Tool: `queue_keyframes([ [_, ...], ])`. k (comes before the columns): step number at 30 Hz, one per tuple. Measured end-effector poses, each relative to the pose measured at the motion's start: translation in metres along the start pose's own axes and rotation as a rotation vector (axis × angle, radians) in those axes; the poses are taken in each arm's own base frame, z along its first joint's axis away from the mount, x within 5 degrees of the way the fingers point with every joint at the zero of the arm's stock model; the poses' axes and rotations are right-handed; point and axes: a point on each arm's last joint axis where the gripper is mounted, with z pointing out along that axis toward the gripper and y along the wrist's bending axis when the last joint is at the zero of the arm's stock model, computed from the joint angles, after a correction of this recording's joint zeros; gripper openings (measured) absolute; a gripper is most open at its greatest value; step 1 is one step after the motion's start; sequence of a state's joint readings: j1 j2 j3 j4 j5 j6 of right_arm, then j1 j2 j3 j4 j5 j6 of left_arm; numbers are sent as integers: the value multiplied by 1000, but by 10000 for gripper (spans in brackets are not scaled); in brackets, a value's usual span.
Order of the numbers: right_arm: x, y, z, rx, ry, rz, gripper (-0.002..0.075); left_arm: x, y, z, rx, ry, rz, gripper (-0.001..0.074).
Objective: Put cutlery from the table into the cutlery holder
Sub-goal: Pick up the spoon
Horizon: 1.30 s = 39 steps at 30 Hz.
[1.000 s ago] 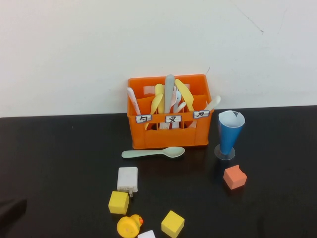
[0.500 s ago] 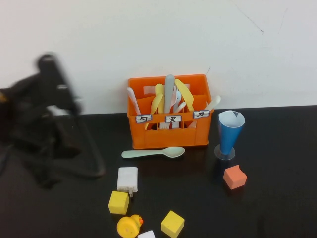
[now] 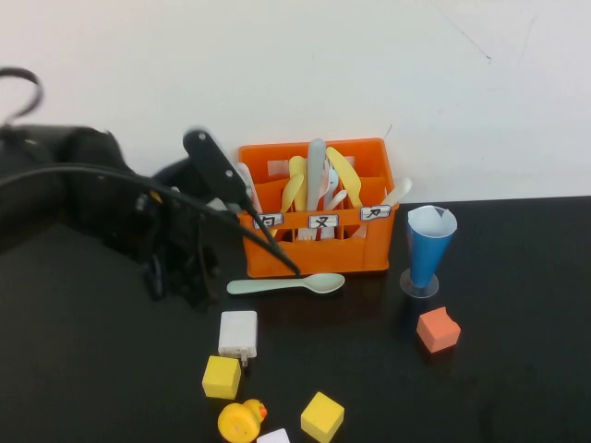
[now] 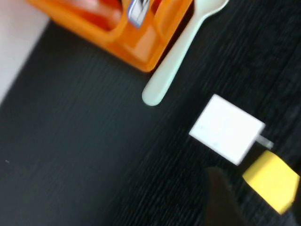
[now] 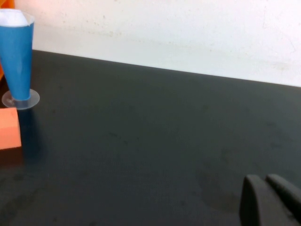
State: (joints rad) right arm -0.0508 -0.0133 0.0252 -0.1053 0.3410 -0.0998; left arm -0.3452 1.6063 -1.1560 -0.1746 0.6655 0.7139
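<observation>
High view, left pincer (image 3: pixel 231 198): above the surface (image 3: pixel 517 369) beside the orange cutlery holder (image 3: pixel 314 249)'s left front corner; apart or together, cannot tell.
High view, mint spoon (image 3: pixel 286 285): flat on the surface, just before the holder.
High view, risk: the arm could knock the holder and shift it.
Left wrist view, spoon (image 4: pixel 181 52): handle end near the white charger (image 4: pixel 226 128).
Left wrist view, risk: a low, thin handle may slip the grip, or the charger may get nudged.
Right wrist view, right pincer (image 5: pixel 265 178): together, empty, well apart from the blue cone cup (image 5: pixel 16 52).
</observation>
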Motion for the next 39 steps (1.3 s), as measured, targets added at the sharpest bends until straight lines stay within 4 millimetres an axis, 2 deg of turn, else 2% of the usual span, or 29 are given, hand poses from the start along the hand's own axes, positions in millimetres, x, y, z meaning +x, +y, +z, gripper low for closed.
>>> queue_keyframes([
  [2,0,0,0,0,0,0,-3,0,2,15,-7,12,-35,335],
  [5,0,0,0,0,0,0,-3,-1,4,37,-31,10,-76,377],
  [14,0,0,0,0,0,0,-3,-8,1,94,-81,-47,-109,391],
  [21,0,0,0,0,0,0,-2,-13,7,131,-88,-50,-154,391],
  [29,0,0,0,0,0,0,-3,-15,12,158,-90,-30,-197,391],
  [39,0,0,0,0,0,0,-3,-15,-1,163,-58,34,-115,391],
])
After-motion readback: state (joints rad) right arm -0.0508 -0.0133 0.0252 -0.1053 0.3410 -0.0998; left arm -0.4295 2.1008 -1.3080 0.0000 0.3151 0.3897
